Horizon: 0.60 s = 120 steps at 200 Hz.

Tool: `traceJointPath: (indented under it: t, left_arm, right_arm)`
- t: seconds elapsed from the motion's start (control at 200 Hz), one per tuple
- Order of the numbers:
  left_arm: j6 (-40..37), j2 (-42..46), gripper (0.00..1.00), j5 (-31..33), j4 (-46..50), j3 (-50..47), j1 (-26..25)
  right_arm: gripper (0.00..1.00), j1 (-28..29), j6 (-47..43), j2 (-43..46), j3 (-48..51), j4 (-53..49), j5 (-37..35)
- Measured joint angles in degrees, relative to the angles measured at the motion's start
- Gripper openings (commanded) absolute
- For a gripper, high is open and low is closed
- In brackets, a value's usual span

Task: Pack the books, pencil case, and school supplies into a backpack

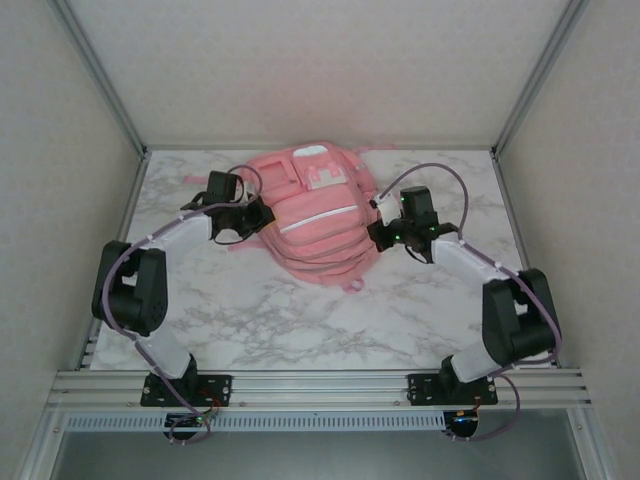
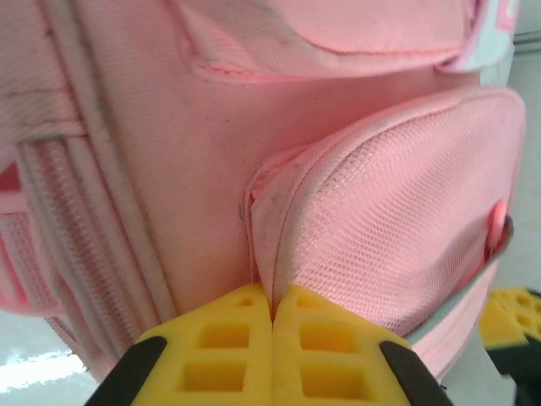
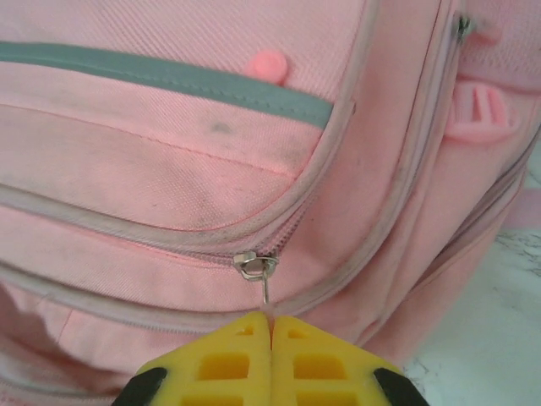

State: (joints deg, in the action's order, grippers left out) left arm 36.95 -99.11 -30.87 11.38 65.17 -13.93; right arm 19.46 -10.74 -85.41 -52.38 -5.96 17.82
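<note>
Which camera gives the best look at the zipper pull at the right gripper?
Right wrist: the zipper pull runs from its slider into the shut right gripper, close and sharp. Top external has the backpack whole, the pull too small to tell. Left wrist faces a mesh front pocket.

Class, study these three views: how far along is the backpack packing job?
Done: what is already packed cannot be told; the backpack lies on the marble table. In hand: the right gripper pinches a zipper pull, and the left gripper pinches the mesh pocket edge. Left: likely running that zip.
</note>
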Motion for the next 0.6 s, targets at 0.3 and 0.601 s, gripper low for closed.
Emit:
traceJointPath:
  t: [0.3,0.601]
  left_arm:
    - [-1.7,-9.5,0.16,4.2,5.4,14.6,4.4]
    - [-2.4,-5.9,0.69,9.0,8.3,14.2,4.7]
  right_arm:
    - [0.0,2.7,4.0,7.0,4.7,-4.1,-8.9]
    - [0.38,3.1,12.1,-1.5,-1.5,-8.5,-8.7]
